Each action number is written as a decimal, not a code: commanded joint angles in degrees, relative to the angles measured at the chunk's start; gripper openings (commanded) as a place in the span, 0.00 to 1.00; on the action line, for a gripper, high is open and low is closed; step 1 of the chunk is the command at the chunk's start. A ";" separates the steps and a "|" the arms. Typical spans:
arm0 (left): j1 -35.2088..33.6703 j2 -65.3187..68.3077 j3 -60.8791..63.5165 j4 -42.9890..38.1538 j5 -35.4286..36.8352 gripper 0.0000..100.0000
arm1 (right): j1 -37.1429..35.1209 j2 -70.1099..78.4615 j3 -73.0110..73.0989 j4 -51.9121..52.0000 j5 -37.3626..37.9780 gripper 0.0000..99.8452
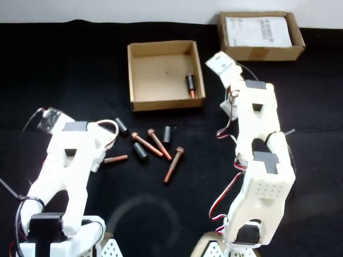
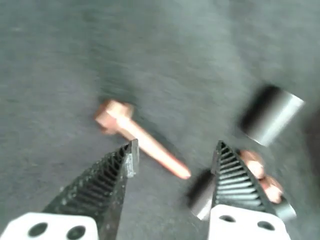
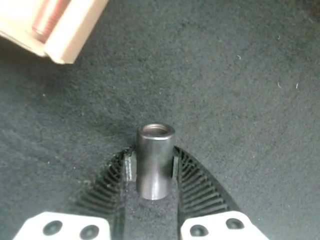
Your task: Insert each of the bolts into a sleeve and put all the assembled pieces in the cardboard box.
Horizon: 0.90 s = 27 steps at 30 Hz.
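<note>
1. right wrist view, main risk first: right gripper is clamped on a sleeve by the fingertips only. the sleeve stands upright with its open end toward the camera. my read is that a bolt pushed in off-axis would tilt it or pop it out of that shallow grip.
2. left-side risk: left gripper is spread wide over a bolt that lies diagonal to the jaws. closing from here would likely catch the shank near its tip rather than mid-length, so it could swivel or squirt out.
3. clutter risk: a loose sleeve sits right by one finger of the left gripper, with two bolt heads just past it. i'd expect a close or a drop to nudge them, or to trap that sleeve alongside the bolt.
4. bolt vs left gripper: it lies flat on the black mat, between the fingers, touching neither as far as i can see. its head points away from the gripper, the tip ends roughly mid-gap, and the shank passes close to one fingertip.
5. held sleeve vs the rest: it sits just off a corner of the cardboard box, well apart from the left gripper — the two parts are not lined up for insertion yet.
6. high view: one assembled piece lies in the box. four bolts and three sleeves lie loose on the mat between the arms.
</note>
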 commanded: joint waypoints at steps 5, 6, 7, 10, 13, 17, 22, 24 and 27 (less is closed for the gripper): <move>-1.45 -1.80 1.54 -1.49 0.53 0.24 | 0.31 -4.26 -3.82 -0.75 0.88 0.01; -1.71 -1.71 2.07 -1.76 0.53 0.24 | 0.31 -4.26 -3.91 -0.75 0.88 0.01; -1.98 -1.71 2.77 -1.93 0.53 0.24 | 0.40 -4.35 -4.35 -0.75 0.88 0.01; -2.15 -1.63 4.53 -3.96 0.53 0.24 | 0.48 -4.18 -6.64 -0.75 0.88 0.01; -2.42 1.01 5.32 -7.30 0.53 0.15 | 0.40 -4.35 -8.75 -0.48 0.88 0.01; -5.23 9.98 3.65 -10.81 0.09 0.06 | 0.48 -4.26 -9.89 -0.40 0.88 0.01; -5.23 15.78 -1.19 -10.81 -1.41 0.04 | 0.48 -3.91 -9.63 -0.40 0.70 0.01; -5.32 15.78 -1.54 -10.81 -1.58 0.01 | 0.22 -3.91 -9.63 -0.40 0.70 0.01; -4.97 15.69 -2.51 -10.81 -5.01 0.01 | 0.22 -3.91 -9.63 -0.40 0.70 0.01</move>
